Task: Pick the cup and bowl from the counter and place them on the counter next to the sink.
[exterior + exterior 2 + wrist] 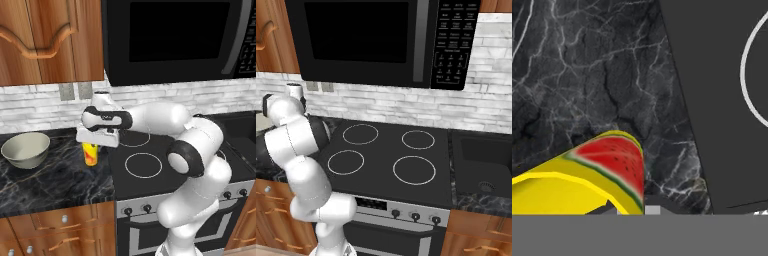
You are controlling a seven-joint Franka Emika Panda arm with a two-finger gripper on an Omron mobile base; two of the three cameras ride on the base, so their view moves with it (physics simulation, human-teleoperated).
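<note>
Cup (90, 153) clamped in gripper (95, 142) on counter (50, 180), first pick in hand (bowl (26, 149) untouched); next: lift, carry right toward sink (483, 165).

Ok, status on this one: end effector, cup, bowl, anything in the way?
End effector shut on cup, on the counter beside the stovetop. Bowl untouched, further left. Sink right of stovetop; nothing blocking.

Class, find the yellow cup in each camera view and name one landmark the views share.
Left base view: the cup stands left of centre, under the hand.
Right base view: cannot tell; the arm covers that spot.
Hand view: bottom left, watermelon picture facing up.
Shared landmark: the stovetop with white rings.
</note>
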